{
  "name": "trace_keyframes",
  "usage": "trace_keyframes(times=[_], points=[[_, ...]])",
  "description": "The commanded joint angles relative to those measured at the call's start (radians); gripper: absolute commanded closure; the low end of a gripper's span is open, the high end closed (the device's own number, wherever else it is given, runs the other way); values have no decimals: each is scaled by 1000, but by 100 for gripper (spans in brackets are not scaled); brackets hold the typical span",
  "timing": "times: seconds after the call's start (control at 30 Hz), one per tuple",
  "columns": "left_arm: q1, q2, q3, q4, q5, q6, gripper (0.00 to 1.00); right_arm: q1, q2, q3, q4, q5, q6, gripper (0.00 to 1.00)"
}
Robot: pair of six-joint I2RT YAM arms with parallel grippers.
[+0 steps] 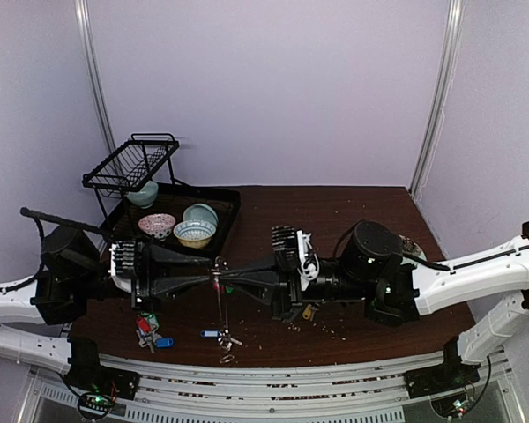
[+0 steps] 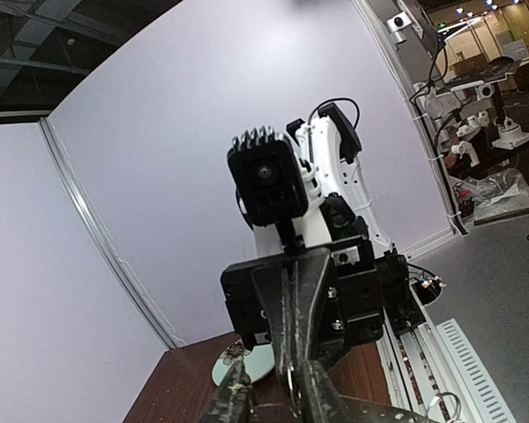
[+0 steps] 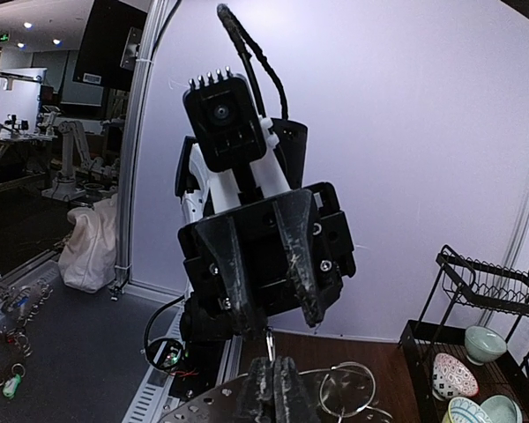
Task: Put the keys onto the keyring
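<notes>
Standing at the near side, I see the 2 arms meeting tip to tip over the middle of the surface (image 1: 361, 328), the right fingers (image 3: 257, 397) squeezed fully together on the rim of the keyring (image 1: 221, 308), which hangs down from them edge-on to me. The left fingers (image 3: 298, 256) stand clearly apart, right by the keyring's top, though whether there is a key between them I cannot tell. Loose keys (image 1: 150, 330) with red, green and blue tags lie on the near left of the surface, another blue-tagged key (image 1: 210, 334) near the keyring's lower end.
</notes>
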Motion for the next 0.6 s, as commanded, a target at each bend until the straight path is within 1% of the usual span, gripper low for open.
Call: trace_keyframes(times=[0.0,0.13,0.23,0.27,0.3,0.4,0.43,0.57], points=[[5,10,4,47,20,-12,79,2,0,33,33,-17,18,100],[5,12,2,7,-8,12,80,1,-10,30,33,-18,16,100],[5,1,-7,-15,-41,30,72,2,-22,24,30,-13,14,100],[5,2,-8,-25,-56,36,72,1,-25,23,30,-12,12,100],[5,5,-6,-36,-69,39,72,1,-29,21,30,-12,12,100],[5,16,5,-50,-83,35,82,2,-36,19,24,-12,11,100],[5,19,6,-50,-78,35,83,1,-39,18,20,-11,8,100],[5,26,4,-52,-75,39,84,1,-49,10,18,-5,3,100]])
